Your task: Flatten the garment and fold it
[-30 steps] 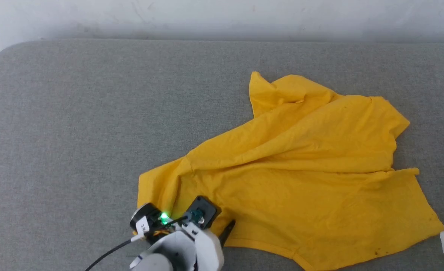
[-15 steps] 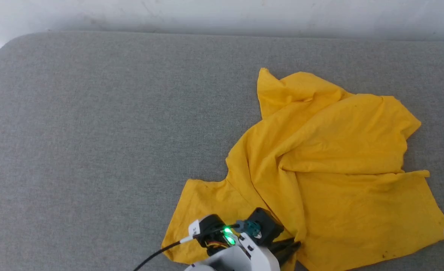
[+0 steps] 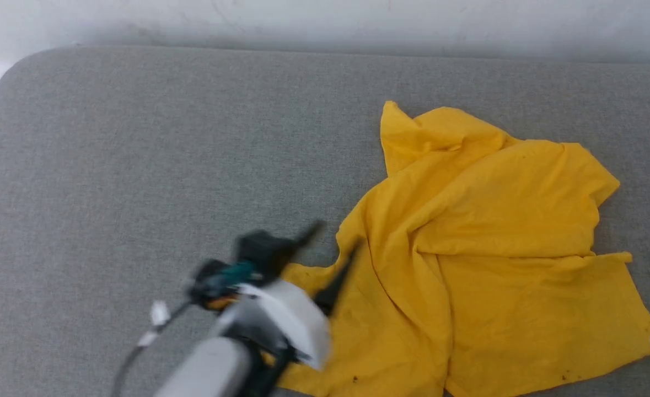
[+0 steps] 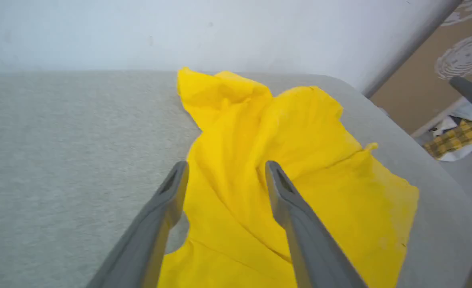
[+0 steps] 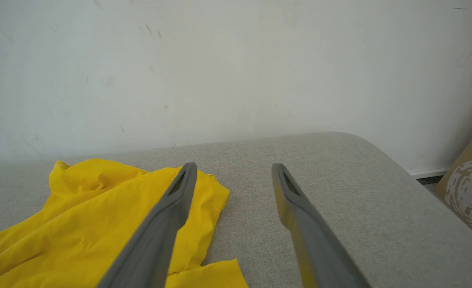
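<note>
Crumpled garment (image 3: 495, 220) is lying just ahead of the left hand (image 3: 336, 242) (spread wide, empty). Flattening and folding are both waiting.

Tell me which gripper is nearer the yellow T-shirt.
Left. The left gripper hovers over the T-shirt at its left edge, jaws open and empty. The right gripper sits off the T-shirt's right side, above the grey surface.

Left gripper (image 4: 225, 166) blurred in head view, fingers (image 4: 167, 200) spread wide, empty. Right gripper (image 5: 233, 167) fingers (image 5: 171, 204) equally wide, empty.
</note>
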